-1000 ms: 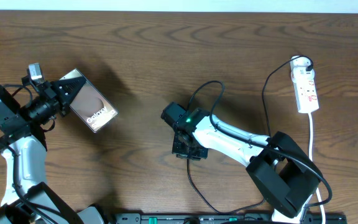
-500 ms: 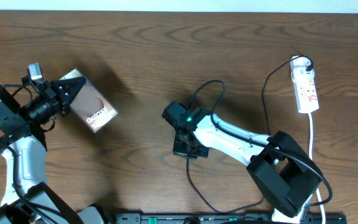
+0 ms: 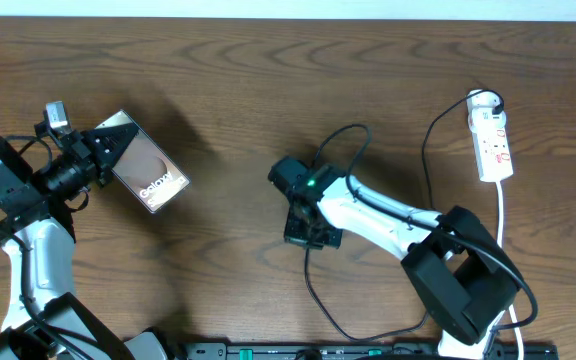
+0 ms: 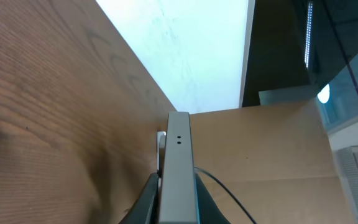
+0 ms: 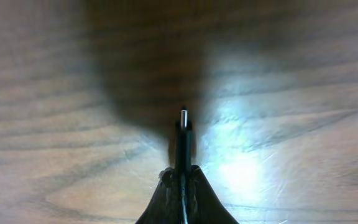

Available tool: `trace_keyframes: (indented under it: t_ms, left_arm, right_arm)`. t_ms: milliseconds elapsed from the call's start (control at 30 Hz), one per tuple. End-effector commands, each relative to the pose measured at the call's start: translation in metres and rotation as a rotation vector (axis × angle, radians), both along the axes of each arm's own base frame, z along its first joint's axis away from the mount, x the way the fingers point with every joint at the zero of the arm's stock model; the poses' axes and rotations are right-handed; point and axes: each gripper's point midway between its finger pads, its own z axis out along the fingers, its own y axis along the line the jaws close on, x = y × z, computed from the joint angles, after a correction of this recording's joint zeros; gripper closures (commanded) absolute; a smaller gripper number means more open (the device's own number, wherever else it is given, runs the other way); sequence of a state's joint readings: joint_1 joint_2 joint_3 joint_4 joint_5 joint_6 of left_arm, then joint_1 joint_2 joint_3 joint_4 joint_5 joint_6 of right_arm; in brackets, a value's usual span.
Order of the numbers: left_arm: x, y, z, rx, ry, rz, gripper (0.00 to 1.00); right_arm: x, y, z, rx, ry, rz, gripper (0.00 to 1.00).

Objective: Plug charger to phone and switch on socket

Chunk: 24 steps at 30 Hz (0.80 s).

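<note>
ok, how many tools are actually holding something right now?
2. Left tool, far left in the overhead view, is shut on the phone by its edge. Right tool, near centre, pinches the charger just behind its plug tip. Nothing hidden.

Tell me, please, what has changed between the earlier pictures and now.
The right gripper, shut on the plug end of the charger, has shifted slightly toward the socket, and the charger's loop behind it has moved along with it. The left gripper still holds the phone in the same spot, and the socket has not moved.
</note>
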<state>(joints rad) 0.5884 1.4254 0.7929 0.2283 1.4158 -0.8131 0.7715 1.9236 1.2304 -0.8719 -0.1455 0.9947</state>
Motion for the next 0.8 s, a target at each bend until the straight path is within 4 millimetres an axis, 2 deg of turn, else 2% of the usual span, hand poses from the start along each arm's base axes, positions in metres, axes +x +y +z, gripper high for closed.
trace_keyframes:
  t_ms: [0, 167, 333, 500, 667, 767]
  left_arm:
    - [-0.004, -0.003, 0.004, -0.006, -0.021, -0.031, 0.93]
    - [-0.004, -0.003, 0.004, -0.006, -0.021, -0.031, 0.93]
    - [-0.004, -0.003, 0.004, -0.006, -0.021, -0.031, 0.92]
    - [-0.004, -0.003, 0.004, -0.003, -0.025, -0.032, 0.93]
    - [-0.004, -0.003, 0.004, 0.001, -0.029, -0.033, 0.93]
    - [-0.004, -0.003, 0.004, 0.002, -0.030, -0.033, 0.92]
  right_arm:
    - [0.018, 0.004, 0.009, 0.023, -0.032, 0.016, 0.99]
    - [0.037, 0.017, 0.030, 0.081, -0.087, 0.101, 0.99]
    - [0.064, 0.048, 0.072, 0.230, -0.184, 0.256, 0.99]
    - [0.087, 0.079, 0.125, 0.380, -0.327, 0.472, 0.99]
    - [0.093, 0.108, 0.179, 0.607, -0.413, 0.618, 0.99]
    - [0.073, 0.132, 0.231, 0.993, -0.464, 0.846, 0.99]
